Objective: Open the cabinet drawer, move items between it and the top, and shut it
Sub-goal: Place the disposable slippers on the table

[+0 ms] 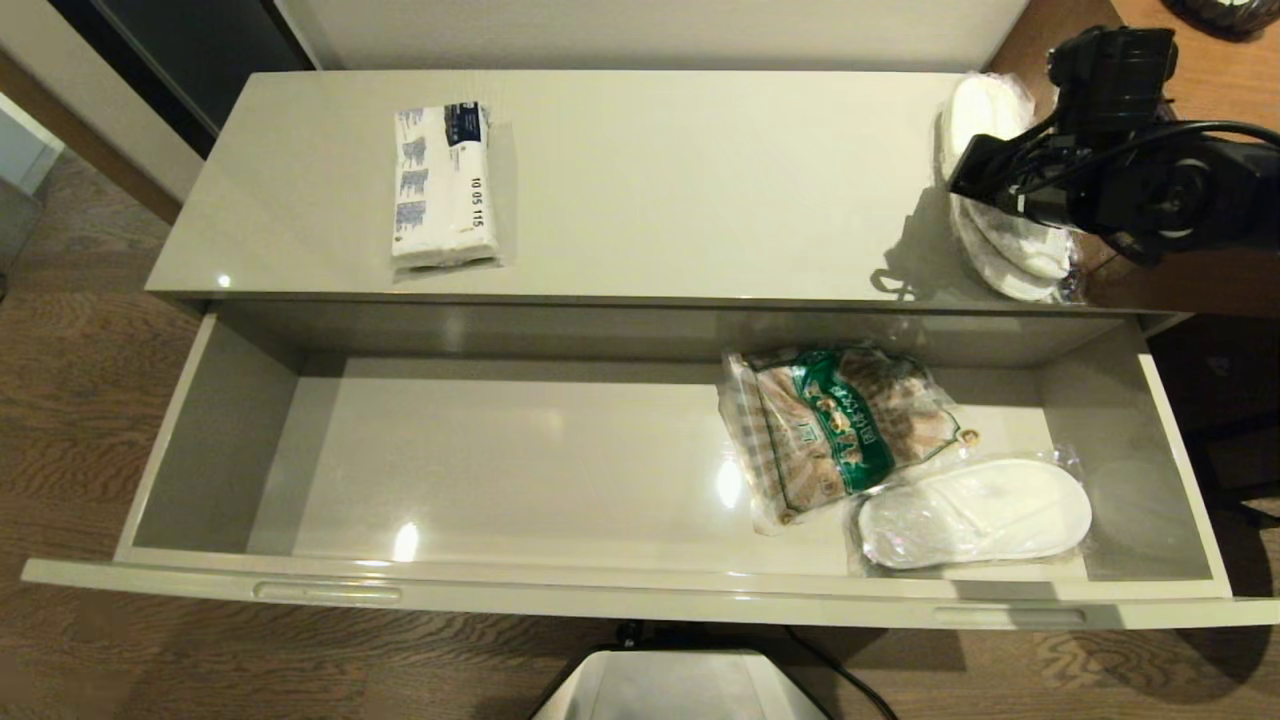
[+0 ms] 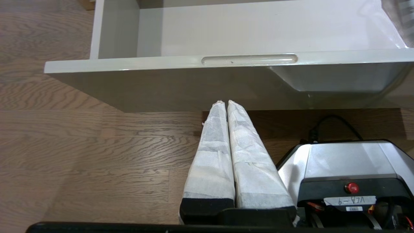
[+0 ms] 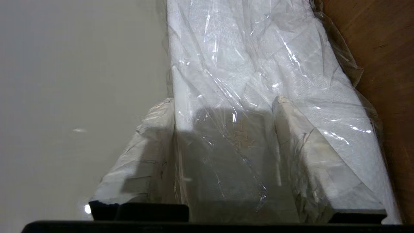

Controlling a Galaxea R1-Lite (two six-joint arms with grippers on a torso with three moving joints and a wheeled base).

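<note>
The drawer (image 1: 620, 590) stands pulled fully out, its front rim nearest the robot. Low in front of it hangs the left gripper (image 2: 226, 103), clenched on nothing, parked over the wood floor (image 1: 120, 640). Inside the drawer, toward its right end, lie a snack bag (image 1: 835, 425) with green print and a wrapped slipper pair (image 1: 975, 512) near the front right corner, the two touching; the rest of the drawer floor shows only glare.

Beyond, on the top (image 1: 650, 190), the white pack (image 1: 443, 185) lies near the left end. At the right edge, a second pair of slippers (image 1: 990, 120) sits under the right gripper (image 3: 223, 103), whose fingers (image 3: 152, 129) stand spread either side of the bundle's left part only, not squeezing it. This looks like a release or the start of a grasp; I cannot tell which. Either way, the film is slick and loose, so the fingers should clear it cleanly, rising straight, lest the wrap snag and drag the slippers off onto the brown desk (image 3: 381, 38) alongside.

The top is glossy and slippery; a dark panel (image 1: 190, 50) stands behind the cabinet's left end
</note>
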